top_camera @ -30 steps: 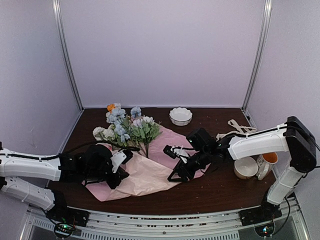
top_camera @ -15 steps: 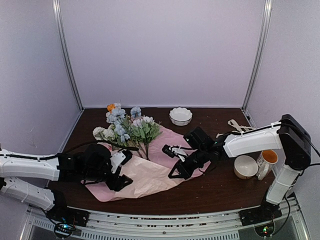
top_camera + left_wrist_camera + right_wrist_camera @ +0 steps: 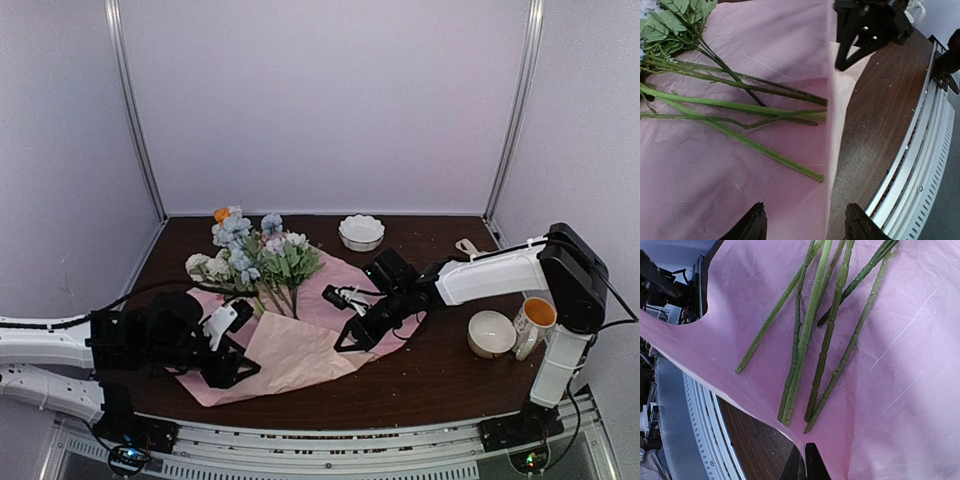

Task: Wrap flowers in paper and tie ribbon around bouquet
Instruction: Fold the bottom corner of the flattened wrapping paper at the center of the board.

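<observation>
Scalloped bowl (image 3: pixel 361 232), mug (image 3: pixel 536 325), cup (image 3: pixel 490 333)

The paper (image 3: pixel 300 350) is pale pink with faint white creases. The flowers (image 3: pixel 250 250) are pale blue and white with one orange bloom, over green leaves and stems. The table (image 3: pixel 440 385) is dark brown, the bowl (image 3: pixel 361 232) white, and the mug (image 3: pixel 537 318) orange inside.

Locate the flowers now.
Top view: the flowers lie left of centre on the paper, blooms at the far end, the white bowl to their right.
</observation>
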